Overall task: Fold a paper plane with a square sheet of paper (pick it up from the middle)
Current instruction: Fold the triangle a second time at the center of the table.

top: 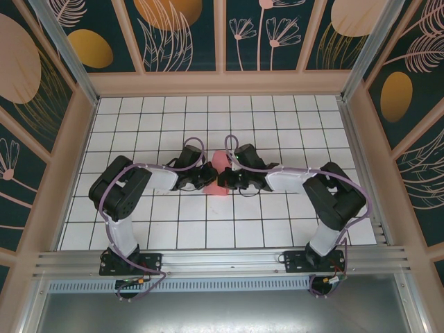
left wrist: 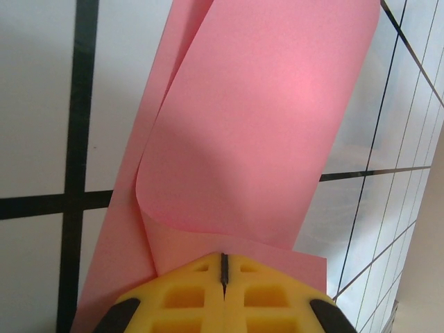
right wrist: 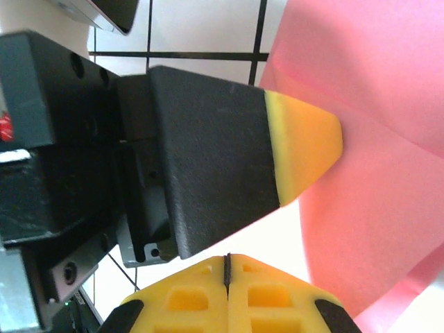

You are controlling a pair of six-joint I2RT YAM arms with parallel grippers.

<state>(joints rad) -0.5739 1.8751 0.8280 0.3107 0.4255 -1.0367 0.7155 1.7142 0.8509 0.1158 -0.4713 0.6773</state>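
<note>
Top external | your left gripper point(top: 206, 175) and right gripper point(top: 225, 179) meet tip to tip at the table point(top: 277, 229) centre | square sheet of paper point(top: 218, 166) lies between them, curled over itself | both jaws fully closed | left tips at the paper's edge; whether either pinches it, you cannot tell

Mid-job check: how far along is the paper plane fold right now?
Early stage. Done: the salmon-pink square sheet of paper is curled over on itself, a soft roll, not pressed flat. In hand: the left gripper is shut on its edge; the right gripper is shut close beside it. Left: flatten this fold, then the remaining folds; no pointed dart shape shows yet.
</note>
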